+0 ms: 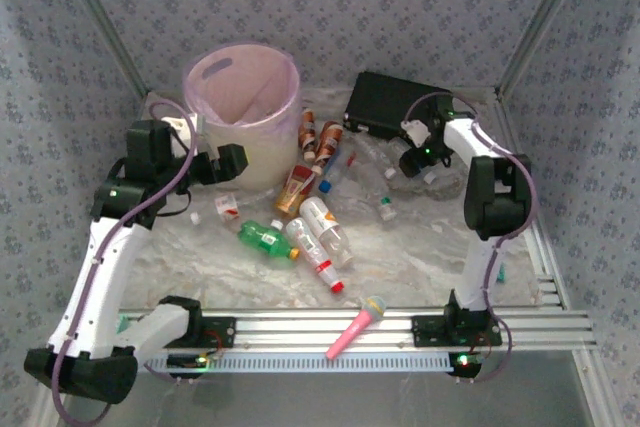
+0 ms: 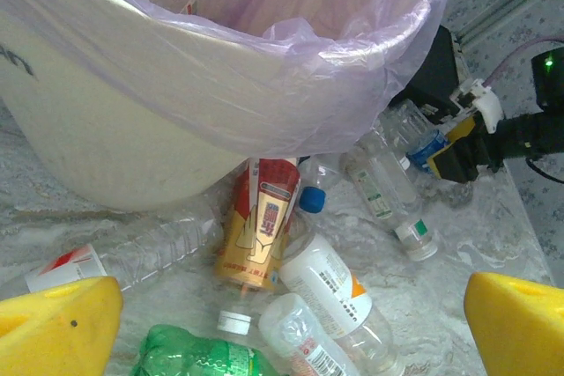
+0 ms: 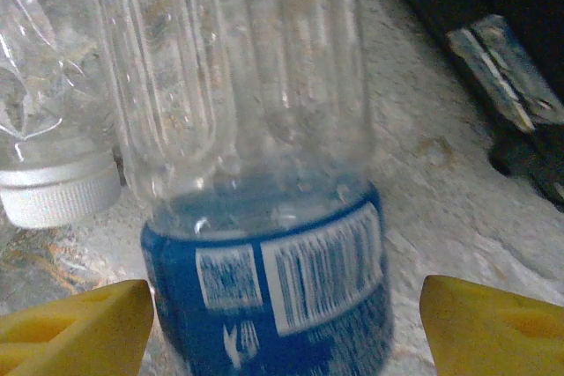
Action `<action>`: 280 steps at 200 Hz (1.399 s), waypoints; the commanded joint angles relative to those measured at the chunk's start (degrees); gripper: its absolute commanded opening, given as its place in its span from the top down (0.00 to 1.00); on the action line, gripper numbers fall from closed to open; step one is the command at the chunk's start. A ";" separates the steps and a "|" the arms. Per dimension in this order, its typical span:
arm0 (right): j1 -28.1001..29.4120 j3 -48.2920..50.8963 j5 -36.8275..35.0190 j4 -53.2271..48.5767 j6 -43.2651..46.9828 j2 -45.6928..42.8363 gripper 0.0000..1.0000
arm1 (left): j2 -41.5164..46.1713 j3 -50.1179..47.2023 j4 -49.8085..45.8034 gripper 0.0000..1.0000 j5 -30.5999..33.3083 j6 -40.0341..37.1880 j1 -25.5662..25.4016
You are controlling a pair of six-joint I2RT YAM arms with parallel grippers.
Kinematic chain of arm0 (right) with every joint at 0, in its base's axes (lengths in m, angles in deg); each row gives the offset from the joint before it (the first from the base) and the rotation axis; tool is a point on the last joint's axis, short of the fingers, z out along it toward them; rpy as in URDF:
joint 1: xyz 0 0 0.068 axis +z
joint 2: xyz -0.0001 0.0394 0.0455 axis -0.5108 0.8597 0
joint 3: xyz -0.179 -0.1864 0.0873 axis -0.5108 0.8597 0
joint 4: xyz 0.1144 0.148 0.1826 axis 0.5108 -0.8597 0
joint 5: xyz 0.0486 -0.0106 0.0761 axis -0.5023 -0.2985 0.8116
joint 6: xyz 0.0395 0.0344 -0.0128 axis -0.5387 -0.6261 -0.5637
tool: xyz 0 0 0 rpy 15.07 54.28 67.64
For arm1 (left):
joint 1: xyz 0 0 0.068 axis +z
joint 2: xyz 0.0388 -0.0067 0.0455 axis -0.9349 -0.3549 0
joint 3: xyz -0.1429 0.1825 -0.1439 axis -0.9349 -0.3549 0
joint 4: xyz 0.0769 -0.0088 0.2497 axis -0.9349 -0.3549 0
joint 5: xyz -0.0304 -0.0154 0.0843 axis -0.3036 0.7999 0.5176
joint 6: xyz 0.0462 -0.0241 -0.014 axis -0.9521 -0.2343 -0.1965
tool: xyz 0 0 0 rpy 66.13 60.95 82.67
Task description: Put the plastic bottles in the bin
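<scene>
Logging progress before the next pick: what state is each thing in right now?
bin: upright, bag-lined, open at the top.
left gripper: open, empty, beside the bin.
right gripper: open, straddling the blue-labelled bottle.
blue-labelled bottle: on the table, not gripped.
green bottle: lying on its side.
toy microphone: lying at the table's near edge.

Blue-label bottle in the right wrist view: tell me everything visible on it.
The blue-label bottle is clear ribbed plastic, apparently empty, with a blue wrap carrying a white barcode panel. It lies on the marbled tabletop, straddled by the right gripper, whose yellow fingers stand open, with a gap visible on one side. A white-capped clear bottle lies close beside it.
</scene>
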 commanded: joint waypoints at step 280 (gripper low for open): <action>16.14 14.30 35.88 12.14 -30.08 -40.64 0.47 | -9.11 5.54 29.90 0.16 -10.43 20.97 -17.46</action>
